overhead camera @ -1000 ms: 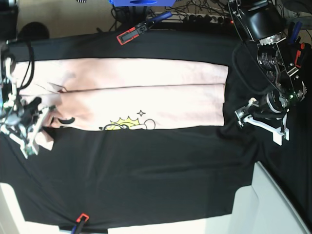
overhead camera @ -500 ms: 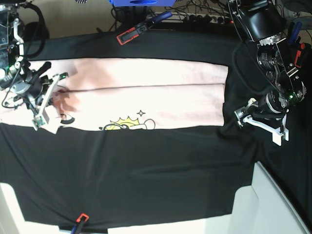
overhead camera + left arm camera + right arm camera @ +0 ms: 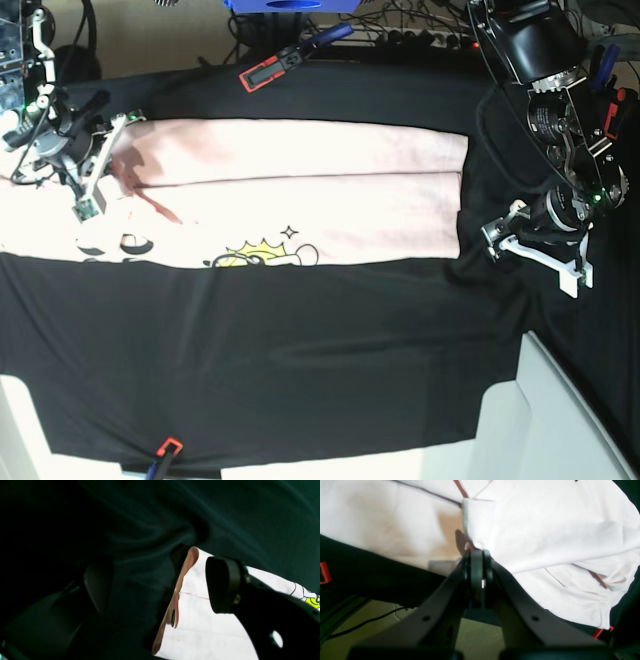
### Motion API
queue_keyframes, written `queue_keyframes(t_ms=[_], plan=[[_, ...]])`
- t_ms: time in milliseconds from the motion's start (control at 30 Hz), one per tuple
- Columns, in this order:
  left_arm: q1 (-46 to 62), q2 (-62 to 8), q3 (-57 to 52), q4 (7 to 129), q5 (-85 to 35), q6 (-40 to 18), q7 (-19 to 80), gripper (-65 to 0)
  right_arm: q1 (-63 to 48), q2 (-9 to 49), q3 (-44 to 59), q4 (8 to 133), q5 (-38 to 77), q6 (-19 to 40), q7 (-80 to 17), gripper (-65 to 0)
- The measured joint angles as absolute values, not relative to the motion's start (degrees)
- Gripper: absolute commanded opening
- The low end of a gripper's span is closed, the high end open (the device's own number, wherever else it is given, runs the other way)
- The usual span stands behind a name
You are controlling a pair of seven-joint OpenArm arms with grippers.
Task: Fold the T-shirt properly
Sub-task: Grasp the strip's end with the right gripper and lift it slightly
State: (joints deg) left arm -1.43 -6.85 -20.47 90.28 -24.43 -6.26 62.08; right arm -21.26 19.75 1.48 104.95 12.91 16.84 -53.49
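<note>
So the T-shirt (image 3: 300, 190) is lying on the desk (image 3: 300, 360) already folded into a long strip, right claw (image 3: 476, 552) pinching its sleeve end, left claw (image 3: 535, 250) hanging open by the hem, crosswise folds looking undone.

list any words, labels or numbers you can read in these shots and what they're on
None can be read.
T-shirt: black lettering at its near edge by the right gripper, cut off by the fold, unreadable.
T-shirt: yellow cartoon graphic, a picture, no words.
Red and black clamp on the black table cloth: any marking too small to read.
</note>
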Motion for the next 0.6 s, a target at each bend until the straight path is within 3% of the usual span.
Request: queue_keyframes(t_ms=[167, 267, 400, 467, 600], plan=[[-1.4, -6.9, -20.5, 90.3, -24.4, -6.3, 62.1, -9.2, -21.2, 19.2, 1.6, 103.8, 13.0, 16.9, -53.7, -63.3], [-1.4, -6.8, -20.5, 90.3, -24.6, -6.3, 62.1, -9.2, -21.1, 17.2, 2.4, 101.5, 13.0, 16.7, -53.8, -53.7], [-1.4, -6.8, -20.5, 90.3, -24.6, -6.3, 62.1, -9.4, -21.9, 14.8, 4.8, 101.1, 13.1, 16.8, -53.7, -31.3], [-1.4, -6.8, -20.5, 90.3, -24.7, -6.3, 62.1, -9.4, -23.2, 14.5, 5.9, 101.9, 13.0, 16.8, -54.0, -23.2], [-1.5, -6.8, -20.9, 90.3, -24.7, -6.3, 62.1, -9.4, -25.7, 14.2, 6.5, 106.3, 12.7, 16.6, -54.5, -18.9]])
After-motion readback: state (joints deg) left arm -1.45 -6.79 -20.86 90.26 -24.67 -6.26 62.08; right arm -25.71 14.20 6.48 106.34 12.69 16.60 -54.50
